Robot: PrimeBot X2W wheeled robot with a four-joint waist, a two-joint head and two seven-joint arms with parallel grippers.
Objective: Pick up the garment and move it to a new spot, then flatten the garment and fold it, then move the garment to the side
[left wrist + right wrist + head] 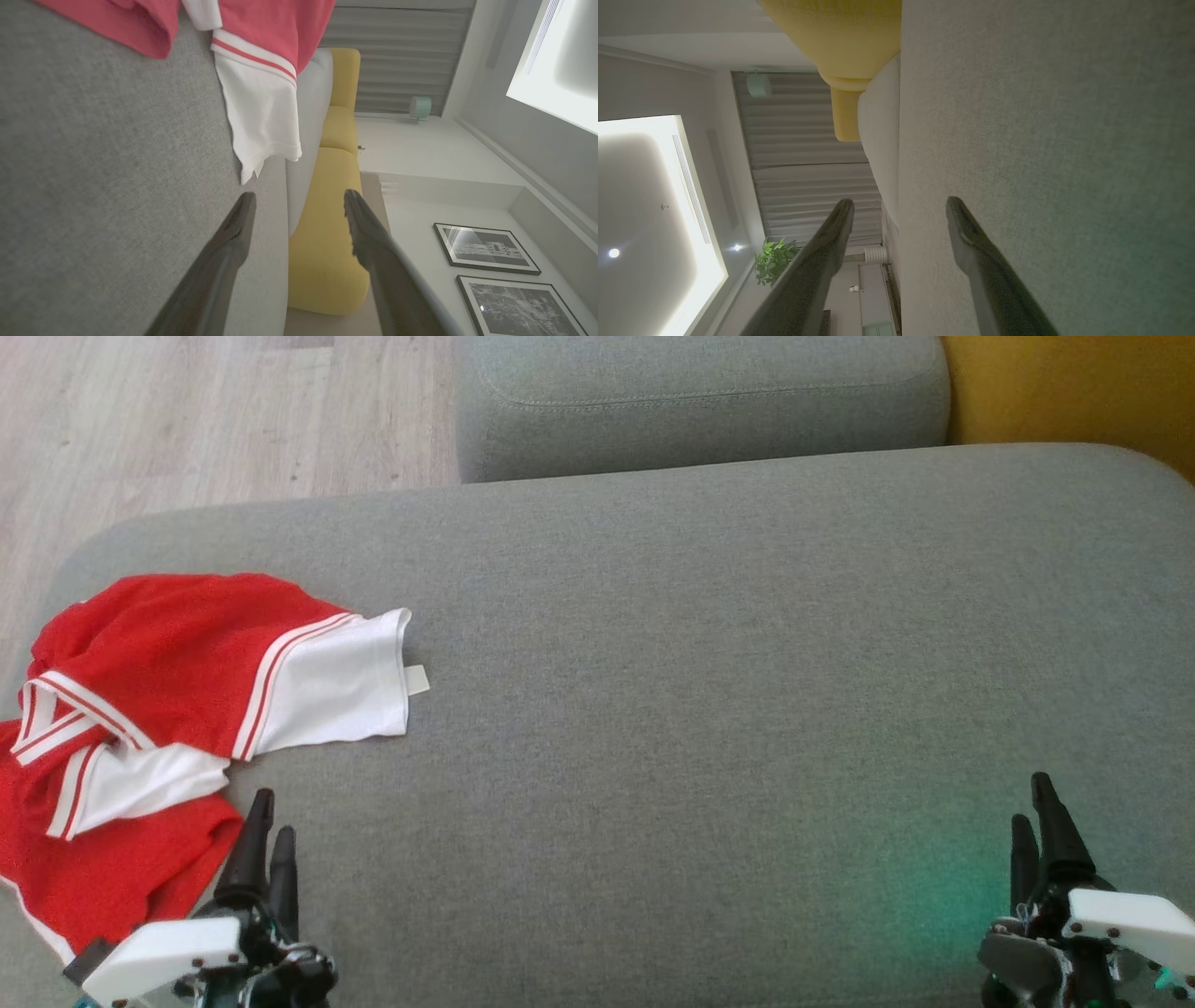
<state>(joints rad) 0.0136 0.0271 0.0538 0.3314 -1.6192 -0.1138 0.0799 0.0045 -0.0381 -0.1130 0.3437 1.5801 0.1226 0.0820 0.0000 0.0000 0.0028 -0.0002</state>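
Garment: I see the garment (168, 691), red with white panels, lying crumpled at the left end of the grey cushion (700, 663), running out past the left edge of my head view.
Garment detail: 1 white panel edged with 1 red stripe points right, and a small white tag (417, 679) sticks out of its edge.
Left gripper: the left gripper (274, 814) sits at the lower left of the head view, its 2 dark fingers spread with nothing between them.
Left gripper to garment: its tips are just beside the near red edge. From the head view I can't tell whether they touch the cloth. In the left wrist view the white panel lies ahead of the tips, apart from them.
Right gripper: the right gripper (1033, 801) is at the lower right, fingers wide apart and empty, over bare cushion and well apart from the garment.
Light: a faint green glow (934, 887) falls on the cushion near the right gripper.
Surroundings: a second grey cushion (700, 401) sits beyond the first, with a yellow seat (1074, 392) at the upper right and wood floor (187, 420) at the upper left.
Room: my left wrist view shows 2 framed pictures (486, 249), and my right wrist view a plant (775, 259).
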